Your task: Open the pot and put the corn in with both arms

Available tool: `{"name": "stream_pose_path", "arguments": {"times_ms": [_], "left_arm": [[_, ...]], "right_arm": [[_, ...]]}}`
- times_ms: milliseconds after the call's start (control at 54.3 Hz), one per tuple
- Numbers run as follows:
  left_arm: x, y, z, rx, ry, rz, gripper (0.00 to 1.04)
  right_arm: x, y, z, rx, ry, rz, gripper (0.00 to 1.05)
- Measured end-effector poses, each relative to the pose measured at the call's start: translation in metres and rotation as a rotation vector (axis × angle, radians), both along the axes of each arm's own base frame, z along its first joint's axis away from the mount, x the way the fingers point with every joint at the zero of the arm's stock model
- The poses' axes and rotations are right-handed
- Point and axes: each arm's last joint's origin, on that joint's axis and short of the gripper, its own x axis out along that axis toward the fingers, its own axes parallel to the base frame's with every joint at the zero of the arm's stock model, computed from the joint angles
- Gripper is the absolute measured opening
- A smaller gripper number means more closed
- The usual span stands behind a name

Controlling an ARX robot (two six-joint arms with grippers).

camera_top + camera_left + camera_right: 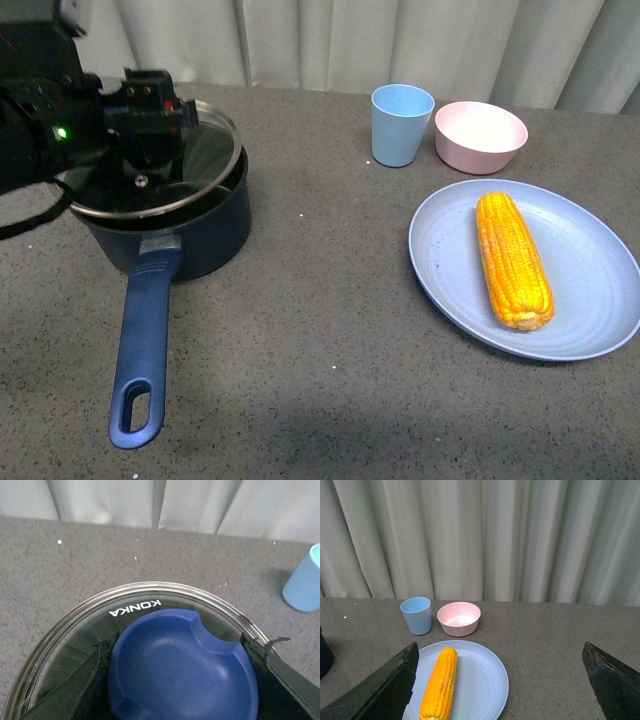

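Left fingers (pixel 75 692) clamping blue knob (pixel 182 670) of KONKA-marked lid (pixel 75 630), right fingers (pixel 380 690) spread wide, corn (pixel 440 682) on plate (pixel 480 680)

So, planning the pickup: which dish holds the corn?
The light blue plate, the corn lies on it; the cup and pink bowl behind hold none.

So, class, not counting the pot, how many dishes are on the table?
3: a blue cup, a pink bowl right of it, and a blue plate in front, holding the corn.
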Motion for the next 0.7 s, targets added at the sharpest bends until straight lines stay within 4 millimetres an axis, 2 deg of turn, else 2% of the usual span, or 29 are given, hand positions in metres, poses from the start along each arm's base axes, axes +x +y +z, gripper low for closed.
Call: {"name": "stream_pose_path", "arguments": {"times_ms": [166, 239, 350, 460, 589, 700], "left_arm": [[-0.003, 0.016, 0.032, -0.016, -0.096, 0.038, 0.63], [-0.006, 0.038, 0.036, -0.005, -0.129, 0.083, 0.63], [-0.017, 0.087, 0.018, 0.013, -0.111, 0.201, 0.63], [-0.021, 0.122, 0.002, 0.025, -0.103, 0.300, 0.62], [-0.021, 0.137, -0.019, 0.021, -0.063, 0.351, 0.62], [-0.015, 0.142, -0.038, -0.003, -0.021, 0.367, 0.62]], "right_arm": [[0.000, 0.000, 0.000, 0.000, 0.000, 0.000, 0.96], [0.000, 0.000, 0.000, 0.000, 0.000, 0.000, 0.96], [0.000, 0.000, 0.000, 0.000, 0.000, 0.000, 0.96], [0.000, 0.000, 0.000, 0.000, 0.000, 0.000, 0.96], [0.000, 0.000, 0.000, 0.000, 0.000, 0.000, 0.96], [0.000, 0.000, 0.000, 0.000, 0.000, 0.000, 0.96]]}}
